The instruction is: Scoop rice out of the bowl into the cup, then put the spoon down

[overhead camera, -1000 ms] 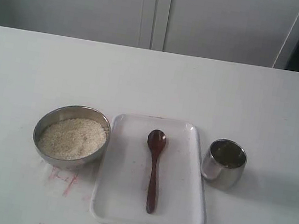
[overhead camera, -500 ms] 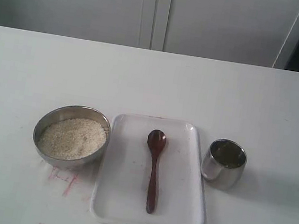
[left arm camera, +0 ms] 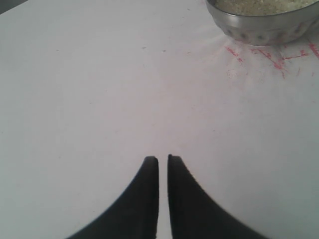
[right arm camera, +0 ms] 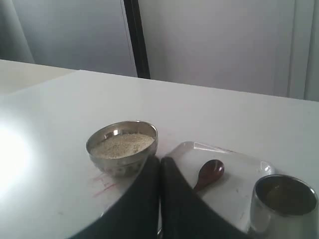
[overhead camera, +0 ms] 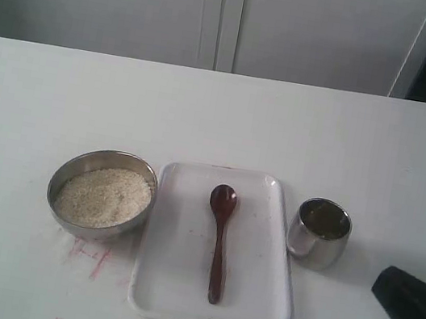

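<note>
The steel bowl [overhead camera: 102, 193] stands left of the tray, filled with pale rice [overhead camera: 104, 195]. The reddish-brown wooden spoon [overhead camera: 219, 238] lies along the middle of the white tray [overhead camera: 168, 283], scoop toward the far side. The steel cup [overhead camera: 319, 232] stands right of the tray, its inside dark. My right gripper [right arm camera: 160, 159] is shut and empty; its dark arm [overhead camera: 415, 312] enters at the lower right, near the cup. In the right wrist view the bowl [right arm camera: 122, 147], spoon [right arm camera: 209, 174] and cup [right arm camera: 284, 204] show beyond its fingertips. My left gripper [left arm camera: 163, 159] is slightly open and empty over bare table, the bowl [left arm camera: 264, 22] well ahead.
The white table [overhead camera: 219, 120] stretches behind the objects to a pale cabinet wall [overhead camera: 221, 13]. Red marker scribbles [overhead camera: 94, 257] lie on the table in front of the bowl. The left arm does not show in the exterior view.
The right arm has come into the exterior view at the lower right corner. Bowl, spoon, tray and cup have not moved.
</note>
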You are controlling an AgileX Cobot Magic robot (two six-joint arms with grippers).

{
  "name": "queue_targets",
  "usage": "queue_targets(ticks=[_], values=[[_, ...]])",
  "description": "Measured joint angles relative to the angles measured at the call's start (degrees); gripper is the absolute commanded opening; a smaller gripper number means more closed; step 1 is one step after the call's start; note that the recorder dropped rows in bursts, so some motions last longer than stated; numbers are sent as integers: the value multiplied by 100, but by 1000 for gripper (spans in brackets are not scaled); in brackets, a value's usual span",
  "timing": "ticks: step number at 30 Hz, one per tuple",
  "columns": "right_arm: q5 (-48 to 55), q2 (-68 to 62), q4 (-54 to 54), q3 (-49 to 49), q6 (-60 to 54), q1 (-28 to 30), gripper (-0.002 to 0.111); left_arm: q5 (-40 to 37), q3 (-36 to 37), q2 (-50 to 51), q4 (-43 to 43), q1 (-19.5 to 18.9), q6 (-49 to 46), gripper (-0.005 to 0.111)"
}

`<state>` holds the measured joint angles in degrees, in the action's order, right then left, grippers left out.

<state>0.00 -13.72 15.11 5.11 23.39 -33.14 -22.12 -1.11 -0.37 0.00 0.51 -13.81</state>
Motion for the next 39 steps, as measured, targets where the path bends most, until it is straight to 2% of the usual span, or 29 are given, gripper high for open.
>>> queue_targets(ticks=[9, 39], values=[[-650, 0, 0, -485, -34, 0, 0, 0, 0, 0, 0, 0, 0, 14], [-198, 0, 0, -485, -244, 0, 0, 0, 0, 0, 0, 0, 0, 14]])
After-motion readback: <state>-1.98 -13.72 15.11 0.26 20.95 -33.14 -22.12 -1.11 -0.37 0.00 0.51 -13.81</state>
